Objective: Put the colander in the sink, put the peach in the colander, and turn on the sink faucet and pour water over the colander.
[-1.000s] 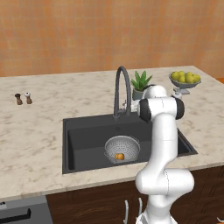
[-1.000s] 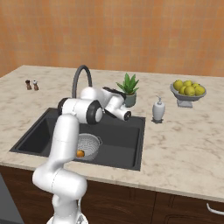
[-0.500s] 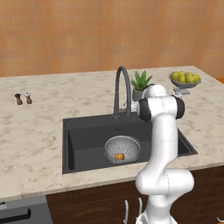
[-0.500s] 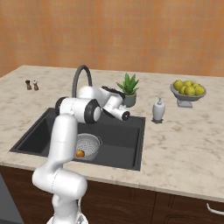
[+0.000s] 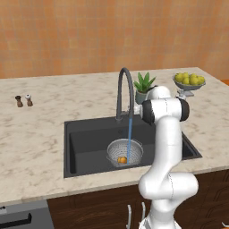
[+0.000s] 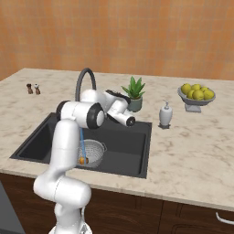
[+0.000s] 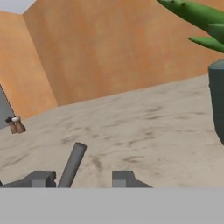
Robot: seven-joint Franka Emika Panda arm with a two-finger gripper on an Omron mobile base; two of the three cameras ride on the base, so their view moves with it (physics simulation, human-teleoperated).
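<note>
Marble counter (image 5: 40, 134) surrounds your dark grey rectangular sink (image 5: 85, 143), where the silvery perforated colander (image 5: 125, 151) holds the small orange peach (image 5: 122, 159). You're on the last step: a thin blue water stream (image 5: 129, 136) now falls from the tall dark gooseneck faucet (image 5: 124, 89), absent half a second ago. Your fingers (image 7: 40, 178) flank the grey lever (image 7: 72, 165), slightly spread, probably not pinching it. Next, back away carefully.

I am operating in a kitchen: marble tabletop (image 5: 40, 134), inset sink (image 5: 89, 143) with faucet (image 5: 124, 89) beside the fingers (image 7: 81, 178), fruit bowl (image 6: 196, 98), wooden cabinets (image 6: 173, 215).
</note>
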